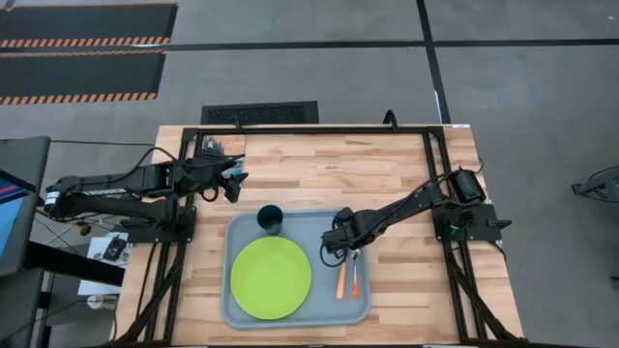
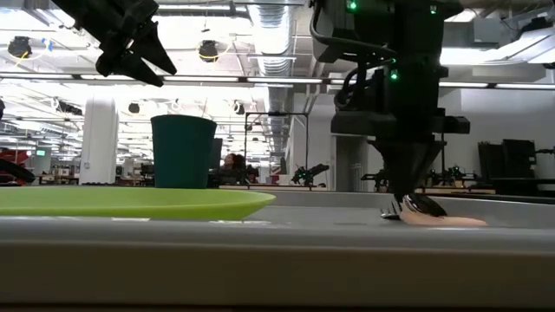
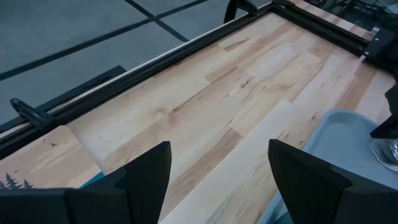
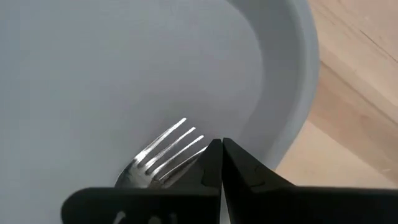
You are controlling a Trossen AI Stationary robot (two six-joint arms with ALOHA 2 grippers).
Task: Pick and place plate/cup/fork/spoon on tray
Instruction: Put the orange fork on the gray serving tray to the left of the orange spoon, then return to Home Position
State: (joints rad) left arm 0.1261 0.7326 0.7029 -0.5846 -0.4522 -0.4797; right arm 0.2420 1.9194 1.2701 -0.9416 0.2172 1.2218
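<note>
The grey-blue tray (image 1: pixel 360 307) lies at the table's near middle. On it rest the lime-green plate (image 1: pixel 271 278), the teal cup (image 1: pixel 270 218), upright at the tray's far edge, and the fork (image 1: pixel 340 280) and spoon (image 1: pixel 355 280), side by side with orange handles toward the near edge. My right gripper (image 1: pixel 345 253) is shut, pointing down at the utensils' heads. The fork's tines (image 4: pixel 169 148) show beside its fingers; the spoon's bowl is hidden there. My left gripper (image 1: pixel 233 184) is open and empty, high above the table beyond the tray's far left corner. My right gripper's shut fingertips (image 4: pixel 211 163) stand from above right beside the fork's head, at the base of its tines (image 4: pixel 186 163). The fork lies flat on the tray floor. Whether the fingers touch the fork or the spoon under them, I cannot tell.
The tray's raised right rim (image 4: pixel 292 106) is close to my right gripper, with bare wood (image 1: pixel 416 280) beyond it. A black frame (image 1: pixel 309 130) runs around the table top. Bare wood (image 3: pixel 236 93) and part of a picture mat lie below my left gripper.
</note>
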